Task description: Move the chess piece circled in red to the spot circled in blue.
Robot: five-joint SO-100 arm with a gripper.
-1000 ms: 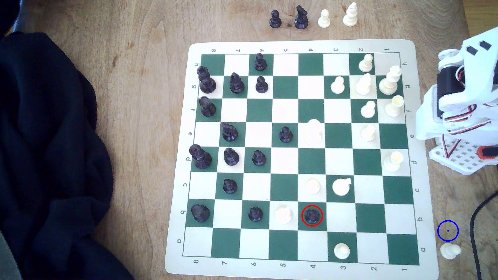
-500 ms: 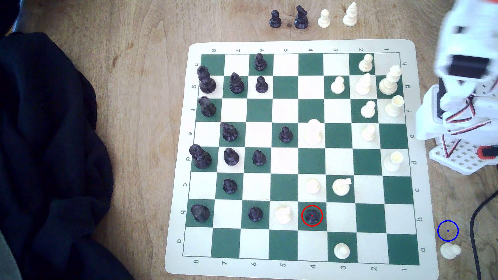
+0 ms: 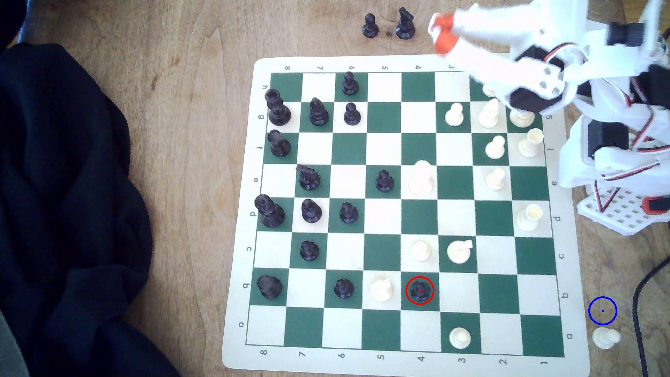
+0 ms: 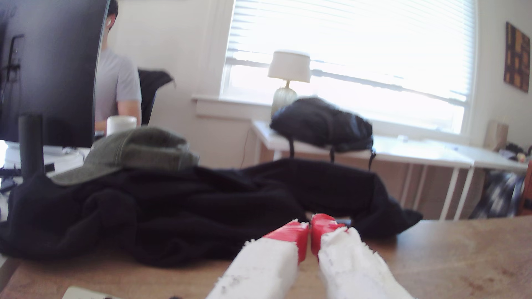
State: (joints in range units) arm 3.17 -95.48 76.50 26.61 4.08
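Reaching phase, nothing grasped yet. Exterior view: gripper [image 3: 443, 30] sits high at about 1 o'clock of the chessboard [image 3: 406, 62], blurred, its orange tips over the far board edge; from this angle I cannot tell whether they are together or apart. The chess piece circled in red [image 3: 419, 290], a black pawn, stands upright on its dark square near the board's 6 o'clock edge, well apart from the gripper, with a white piece [image 3: 381, 290] just beside it on the exterior view's left. The spot circled in blue [image 3: 602, 310] is bare wood off the board at about 4 o'clock, with a white pawn [image 3: 606, 338] just beside it toward 6 o'clock. Next move, judged: swing toward 6 o'clock, spread the tips, drop over the pawn without clipping that white neighbour. No containers seen; four spare pieces line the table at 12 o'clock, two hidden behind the arm.

Wrist view: red fingertips [image 4: 296, 234] pressed together, a hairline gap at most, holding nothing. Camera faces out level over the table [image 4: 449, 258] at a black garment [image 4: 187, 212] with a cap [image 4: 135, 152] on it.
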